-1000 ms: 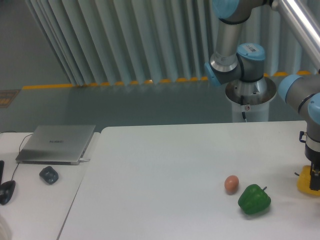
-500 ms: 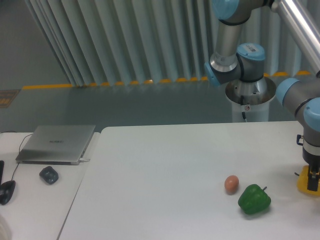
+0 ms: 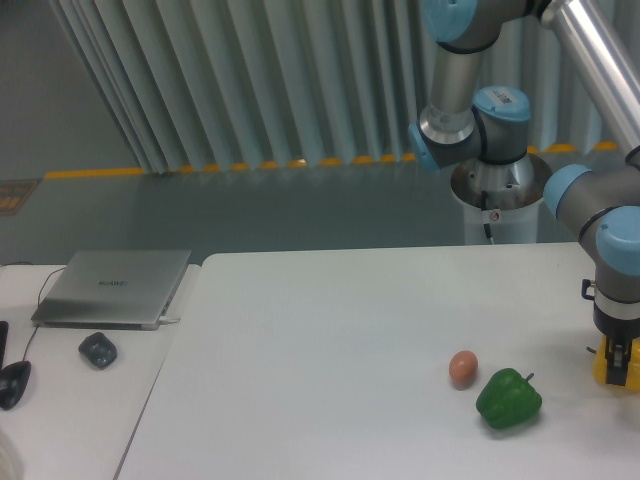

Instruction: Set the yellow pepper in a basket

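The yellow pepper (image 3: 601, 366) lies at the far right edge of the white table (image 3: 330, 340). Only a narrow strip of it shows, since the gripper covers most of it. My gripper (image 3: 620, 362) points down right over or in front of the pepper, its dark fingers against the yellow. The fingers are seen side-on, one hiding the gap between them, so whether they grip the pepper is unclear. No basket is in view.
A green bell pepper (image 3: 508, 399) and a small brown egg (image 3: 462, 368) lie left of the gripper. On the side table at the left are a closed laptop (image 3: 115, 287), a dark mouse (image 3: 97, 349) and a black object (image 3: 13, 383). The robot base (image 3: 498, 190) stands behind the table.
The wrist has shifted left and slightly down over the yellow pepper. The pepper's visible left edge has stayed in place. The green pepper and egg have not moved.
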